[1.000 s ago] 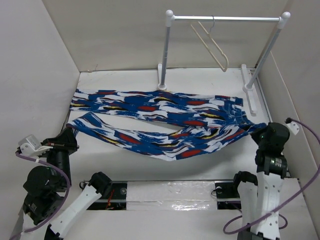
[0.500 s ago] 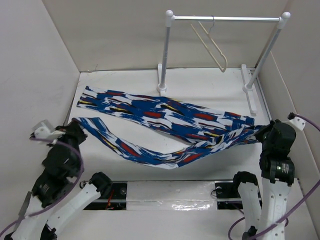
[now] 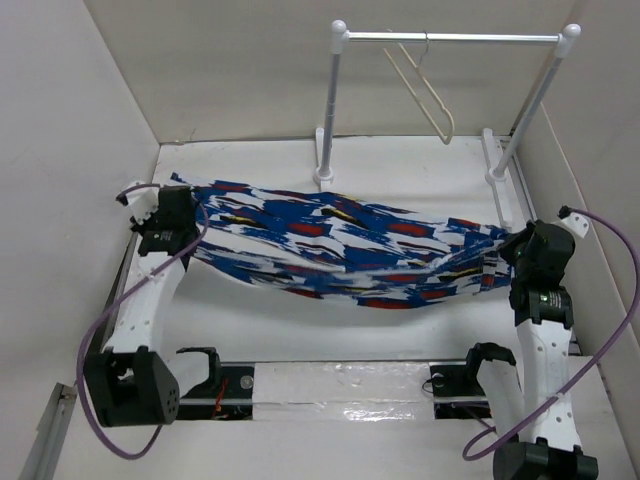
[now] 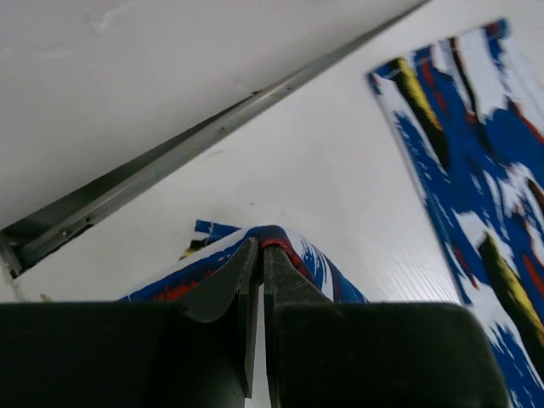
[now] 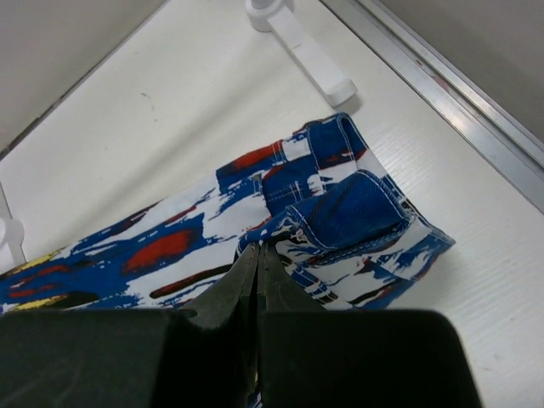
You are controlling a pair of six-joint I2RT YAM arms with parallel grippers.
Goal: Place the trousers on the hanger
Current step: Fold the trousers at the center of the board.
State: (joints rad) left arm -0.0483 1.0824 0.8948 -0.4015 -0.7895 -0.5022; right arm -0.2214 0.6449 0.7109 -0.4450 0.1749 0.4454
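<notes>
The blue patterned trousers [image 3: 340,245] stretch across the table between my two grippers, the two legs side by side. My left gripper [image 3: 180,215] is shut on a leg end at the left; the left wrist view shows the cloth [image 4: 293,251] pinched at the tips of my left gripper [image 4: 259,246]. My right gripper [image 3: 515,252] is shut on the waistband end; the right wrist view shows the waistband [image 5: 357,212] clamped in my right gripper [image 5: 257,248]. The cream hanger [image 3: 425,90] hangs by its hook from the rail at the back, apart from the trousers.
The white two-post rail stand [image 3: 450,38] stands at the back, its feet [image 3: 500,180] on the table; one foot [image 5: 297,42] shows in the right wrist view. White walls close in the table on the left, back and right.
My left arm has swung down and forward from the near left corner, carrying the leg end closer to the other leg. The trousers have bunched into a narrower band. The right gripper barely moved.
</notes>
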